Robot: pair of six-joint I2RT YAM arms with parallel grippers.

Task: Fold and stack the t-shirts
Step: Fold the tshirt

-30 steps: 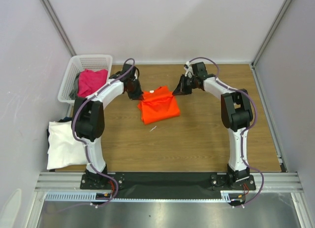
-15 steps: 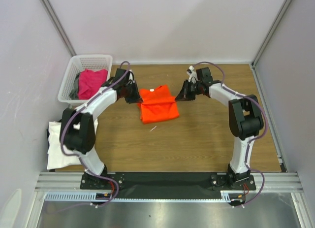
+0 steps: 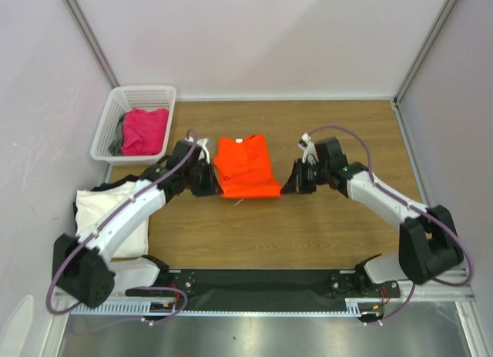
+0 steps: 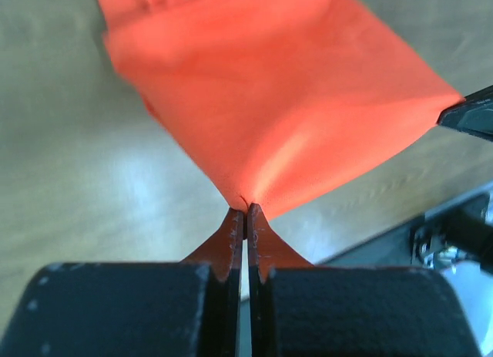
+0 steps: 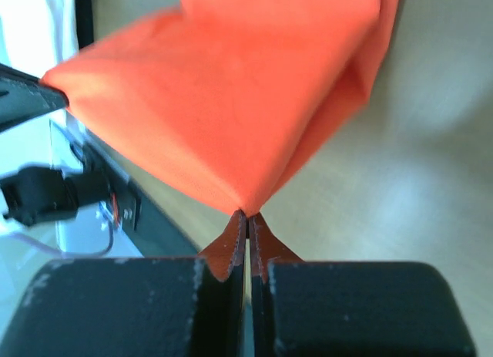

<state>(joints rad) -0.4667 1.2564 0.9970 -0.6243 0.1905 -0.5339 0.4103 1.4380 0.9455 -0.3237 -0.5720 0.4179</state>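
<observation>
There's the white lattice basket up at ten o'clock on the far corner of the wooden table, a tiny pale scrap lying near the middle of the boards, and at six o'clock a black strip runs along the near edge beside the metal rail.
</observation>
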